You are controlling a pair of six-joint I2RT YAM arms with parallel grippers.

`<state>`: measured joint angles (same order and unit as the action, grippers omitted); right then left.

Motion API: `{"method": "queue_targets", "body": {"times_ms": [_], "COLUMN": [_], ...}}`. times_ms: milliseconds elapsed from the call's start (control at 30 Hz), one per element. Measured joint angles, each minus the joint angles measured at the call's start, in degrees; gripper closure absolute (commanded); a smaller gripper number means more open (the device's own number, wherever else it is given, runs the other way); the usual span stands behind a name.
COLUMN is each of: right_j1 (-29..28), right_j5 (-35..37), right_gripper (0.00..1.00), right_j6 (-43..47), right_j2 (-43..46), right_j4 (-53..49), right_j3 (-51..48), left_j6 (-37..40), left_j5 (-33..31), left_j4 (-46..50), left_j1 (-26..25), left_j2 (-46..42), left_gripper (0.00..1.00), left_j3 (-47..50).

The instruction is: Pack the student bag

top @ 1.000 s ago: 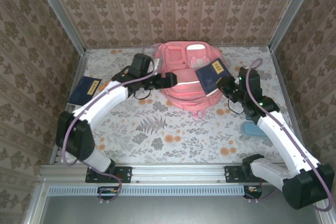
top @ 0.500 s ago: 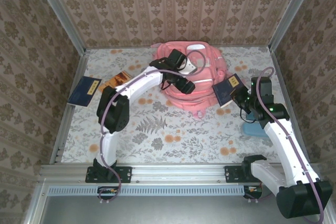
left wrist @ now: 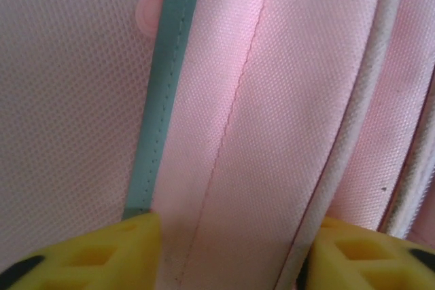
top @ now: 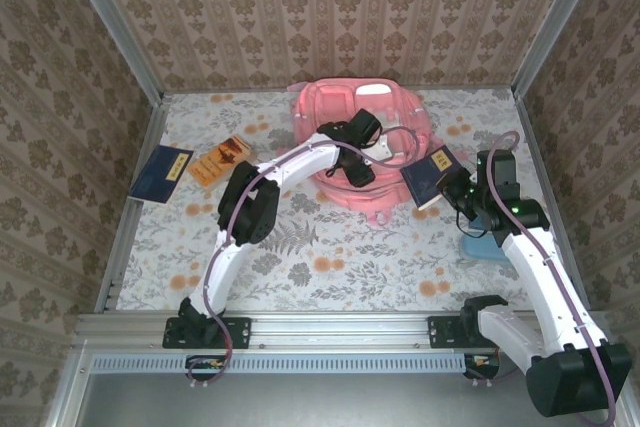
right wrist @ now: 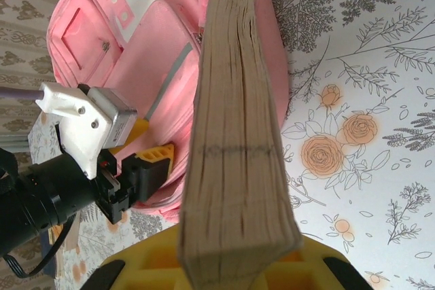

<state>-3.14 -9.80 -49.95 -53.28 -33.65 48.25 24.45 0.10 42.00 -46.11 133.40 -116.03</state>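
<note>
On the desk [top: 330, 267] the student bag [top: 330, 107] lies far-centre; a book [right wrist: 234, 134] hangs beside it, clamped in the right claw [right wrist: 234, 263]; the left claw [left wrist: 231, 249], fingers [left wrist: 102, 256] apart astride a seam [left wrist: 224, 120] (now closing), must next pinch and lift.

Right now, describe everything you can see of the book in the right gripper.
The book is a thick, closed volume with a dark navy cover that carries a small yellow mark. Its paper page block is tan with slightly uneven edges. It is clamped at one end in the right gripper, between yellow fingers, and is lifted off the floral table at a tilt. It hangs just off the right side of the student bag. Whether it touches the bag cannot be told.
</note>
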Motion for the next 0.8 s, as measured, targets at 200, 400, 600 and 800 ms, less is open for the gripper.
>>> {"method": "queue_targets", "body": {"times_ms": [200, 400, 600, 800], "right_j1": [0.07, 0.26, 0.26, 0.33], "right_j5": [-0.02, 0.44, 5.05, 8.46], "right_gripper": [0.89, 0.89, 0.90, 0.89], "right_j6": [-0.11, -0.11, -0.07, 0.24], "right_j2": [0.81, 2.93, 5.51, 10.27], "right_j4": [-0.07, -1.62, -6.97, -9.84], "right_j3": [0.00, 0.00, 1.36, 2.58], "left_j6": [1.44, 2.19, -0.20, -5.57], "left_j5": [-3.19, -4.26, -4.35, -4.68], "left_j4": [0.00, -0.63, -5.51, -12.96], "left_j1": [-0.04, -0.07, -0.11, -0.07], "left_j2": [0.09, 0.07, -4.63, -15.52], "left_gripper": [0.77, 0.90, 0.94, 0.97], "left_j3": [-0.98, -1.51, 3.06, 10.01]}}
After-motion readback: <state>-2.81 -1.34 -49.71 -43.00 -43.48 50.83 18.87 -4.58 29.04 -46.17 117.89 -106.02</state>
